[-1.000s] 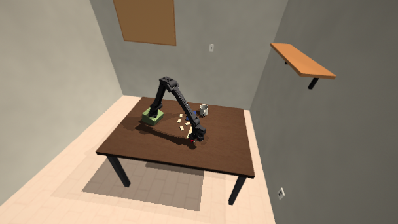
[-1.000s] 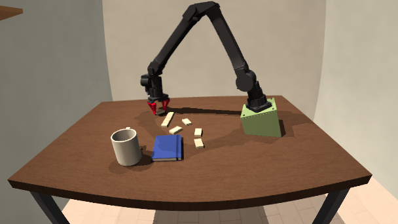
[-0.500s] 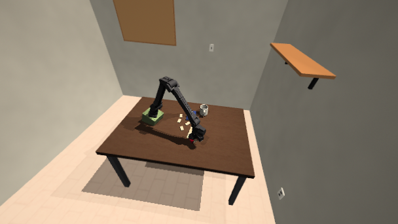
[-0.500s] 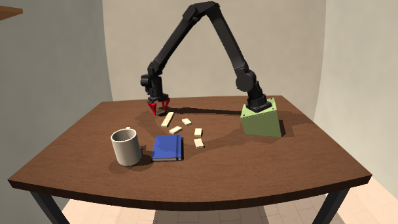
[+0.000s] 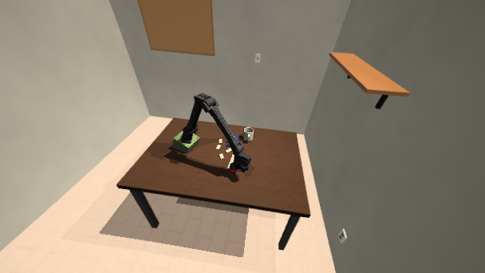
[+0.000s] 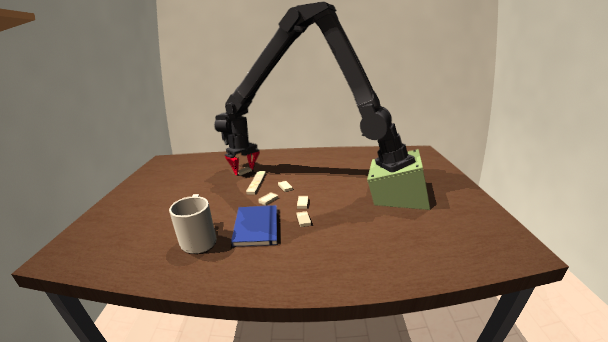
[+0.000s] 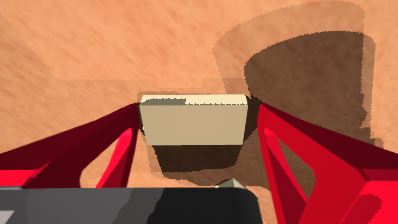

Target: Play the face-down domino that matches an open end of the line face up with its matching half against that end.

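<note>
White mug (image 5: pixel 248 134) (image 6: pixel 194 227) foremost, arm (image 5: pixel 223 124) (image 6: pixel 270 60) arched, hand (image 5: pixel 235 172) (image 6: pixel 244 174) (image 7: pixel 198 113) pointing down, fingers spread around a domino (image 6: pixel 245 171) (image 7: pixel 195 125)

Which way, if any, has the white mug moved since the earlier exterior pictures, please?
No, the white mug has not visibly moved: in the exterior view it stands beside the blue book, as before.
</note>
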Motion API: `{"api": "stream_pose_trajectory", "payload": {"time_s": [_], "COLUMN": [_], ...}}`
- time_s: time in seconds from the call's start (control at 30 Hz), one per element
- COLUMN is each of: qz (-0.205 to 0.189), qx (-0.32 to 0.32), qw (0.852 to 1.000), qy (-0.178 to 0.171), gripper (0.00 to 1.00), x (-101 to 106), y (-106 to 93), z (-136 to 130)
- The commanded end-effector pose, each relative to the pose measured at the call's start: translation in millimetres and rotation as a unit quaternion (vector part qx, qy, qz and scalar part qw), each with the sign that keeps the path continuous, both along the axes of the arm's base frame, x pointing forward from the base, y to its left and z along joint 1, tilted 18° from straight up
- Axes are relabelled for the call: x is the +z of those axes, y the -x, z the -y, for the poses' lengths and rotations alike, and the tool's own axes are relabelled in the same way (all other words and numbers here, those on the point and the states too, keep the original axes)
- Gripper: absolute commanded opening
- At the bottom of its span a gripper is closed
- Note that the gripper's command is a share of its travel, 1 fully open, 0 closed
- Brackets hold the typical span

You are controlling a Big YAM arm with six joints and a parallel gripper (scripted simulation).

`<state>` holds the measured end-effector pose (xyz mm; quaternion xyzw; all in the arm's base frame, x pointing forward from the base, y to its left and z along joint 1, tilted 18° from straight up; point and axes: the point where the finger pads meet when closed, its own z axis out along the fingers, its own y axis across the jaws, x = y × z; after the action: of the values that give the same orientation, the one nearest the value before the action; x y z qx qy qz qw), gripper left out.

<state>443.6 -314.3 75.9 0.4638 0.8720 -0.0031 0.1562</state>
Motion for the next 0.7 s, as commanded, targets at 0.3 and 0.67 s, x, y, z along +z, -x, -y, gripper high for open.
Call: {"api": "stream_pose_trajectory", "payload": {"time_s": [0.3,0.67], "qz": [0.004,0.004], "qx": [0.002,0.0], "qw": [1.0,1.0], "qy": [0.002,0.003], "gripper": [0.72,0.72], "x": [2.4,4.5], "y": [-3.8,-1.8], "z": [-2.9,0.4]}}
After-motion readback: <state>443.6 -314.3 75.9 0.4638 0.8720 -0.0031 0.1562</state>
